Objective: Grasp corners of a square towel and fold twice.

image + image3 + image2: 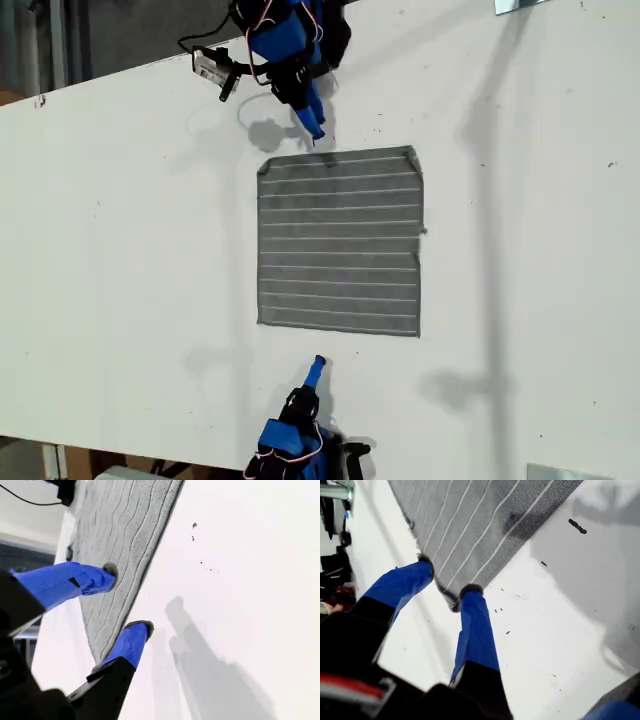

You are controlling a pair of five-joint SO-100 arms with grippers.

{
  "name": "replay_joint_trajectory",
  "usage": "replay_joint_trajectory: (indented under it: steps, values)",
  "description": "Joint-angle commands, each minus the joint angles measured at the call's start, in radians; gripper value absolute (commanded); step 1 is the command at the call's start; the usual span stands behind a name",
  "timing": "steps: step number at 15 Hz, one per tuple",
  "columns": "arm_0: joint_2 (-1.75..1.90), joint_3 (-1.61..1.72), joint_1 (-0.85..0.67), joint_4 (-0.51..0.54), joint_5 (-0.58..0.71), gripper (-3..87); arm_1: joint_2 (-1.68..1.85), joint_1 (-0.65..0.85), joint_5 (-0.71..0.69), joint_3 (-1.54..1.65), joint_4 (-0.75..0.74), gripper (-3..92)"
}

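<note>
Exterior view: the towel (340,245) lies flat at mid-frame on a white table (120,250), with bare table all round it. My first gripper (313,132) comes in from the top edge and hangs just above the towel's upper hem, a black cable (195,40) beside its arm. My second gripper (318,364) sits below the lower hem, apart from it.

First wrist view: my first gripper's (447,575) jaws are spread, straddling a corner (451,602). They hold nothing.

Second wrist view: my second gripper (126,598) is parted and empty, one finger (132,642) over bare table by the hem, the other over the cloth.
</note>
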Motion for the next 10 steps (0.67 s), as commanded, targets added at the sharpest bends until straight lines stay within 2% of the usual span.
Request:
replay_joint_trajectory:
  steps: [1,6,7,8,9,10]
  values:
    - [0.003,0.006,0.009,-0.009,-0.009,18.9,-0.003,0.003,-0.005,-0.008,0.018,17.3]
    - [0.003,0.006,-0.017,-0.012,0.015,18.9,-0.003,0.003,-0.005,-0.008,0.018,17.3]
    - [0.003,0.006,-0.018,-0.009,-0.084,18.8,-0.003,0.003,-0.005,-0.008,0.018,17.3]
    - [0.002,0.006,0.043,-0.009,-0.357,18.8,-0.003,0.003,-0.005,-0.008,0.018,17.3]
    - [0.002,0.006,0.140,-0.011,-0.543,22.8,-0.003,0.003,-0.005,-0.008,0.018,17.3]
    - [0.003,0.006,0.215,-0.008,-0.612,34.4,-0.003,0.031,-0.005,-0.008,0.018,16.7]
